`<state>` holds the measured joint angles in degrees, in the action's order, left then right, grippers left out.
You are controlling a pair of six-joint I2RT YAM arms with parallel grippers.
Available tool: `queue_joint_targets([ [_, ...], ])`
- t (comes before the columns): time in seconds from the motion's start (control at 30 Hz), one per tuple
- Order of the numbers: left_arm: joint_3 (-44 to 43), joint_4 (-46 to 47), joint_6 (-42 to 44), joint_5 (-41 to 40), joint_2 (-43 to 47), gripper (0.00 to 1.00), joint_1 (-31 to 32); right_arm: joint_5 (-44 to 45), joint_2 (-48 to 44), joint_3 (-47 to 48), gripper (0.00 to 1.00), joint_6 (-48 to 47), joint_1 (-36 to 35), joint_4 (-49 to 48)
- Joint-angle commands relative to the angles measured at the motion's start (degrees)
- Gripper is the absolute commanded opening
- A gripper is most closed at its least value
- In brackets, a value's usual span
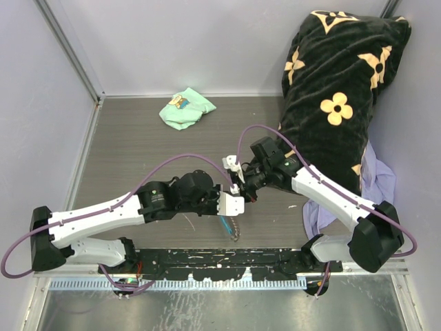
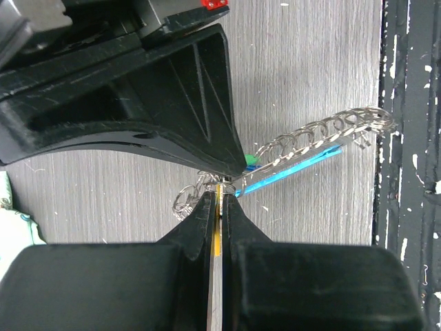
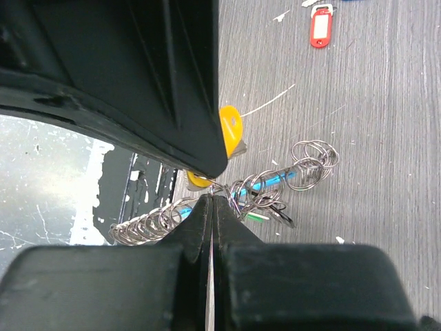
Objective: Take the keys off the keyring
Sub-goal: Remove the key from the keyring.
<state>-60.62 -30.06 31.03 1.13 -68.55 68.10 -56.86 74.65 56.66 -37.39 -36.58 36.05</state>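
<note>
My two grippers meet tip to tip above the table's near middle. My left gripper [image 2: 219,196] is shut on a yellow-tagged key [image 2: 219,231]; the tag also shows in the right wrist view [image 3: 231,131]. My right gripper [image 3: 212,200] is shut on the thin wire of the keyring [image 3: 251,189], among a bunch of small silvery rings. The grey link chain [image 2: 324,129] and the sky-blue fob [image 2: 293,171] hang out sideways from the grip. A green tag [image 2: 251,161] sits at the ring. A red-tagged key [image 3: 321,27] lies loose on the table.
A mint-green cloth [image 1: 186,108] lies at the back of the table. A black flowered pillow [image 1: 337,89] and a lavender cloth [image 1: 380,181] fill the right side. A black rail [image 1: 227,258] runs along the near edge, just below the hanging chain [image 1: 233,227].
</note>
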Motion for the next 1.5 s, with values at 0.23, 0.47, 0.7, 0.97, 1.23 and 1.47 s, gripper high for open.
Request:
queue_joint_targets([
  [0.23, -1.43, 2.39, 0.18, 0.82, 3.21, 0.0, 1.0, 2.14, 0.93, 1.15, 0.01, 2.16, 0.37, -3.22],
  [0.47, -0.71, 1.98, -0.46, 0.33, 4.06, 0.0, 1.16, 2.98, 0.75, 0.99, 0.01, 4.05, 1.43, -4.19],
  [0.7, 1.18, 2.65, -2.43, -0.1, 5.45, 0.0, 1.16, 3.95, -0.48, 0.5, 0.01, 6.01, 3.12, -5.82],
  [0.97, 4.33, 5.52, -5.81, -1.03, 6.96, 0.0, 1.16, 3.69, -2.43, -0.45, 0.01, 7.32, 4.6, -7.9],
  [1.23, 8.54, 10.9, -11.46, -1.15, 8.37, 0.0, 1.15, 3.38, -3.51, -0.76, 0.01, 7.24, 5.53, -8.67],
  [1.47, 13.16, 17.85, -18.28, -1.06, 8.84, 0.0, 1.16, 2.04, -4.47, -0.96, 0.01, 7.44, 6.18, -9.41],
])
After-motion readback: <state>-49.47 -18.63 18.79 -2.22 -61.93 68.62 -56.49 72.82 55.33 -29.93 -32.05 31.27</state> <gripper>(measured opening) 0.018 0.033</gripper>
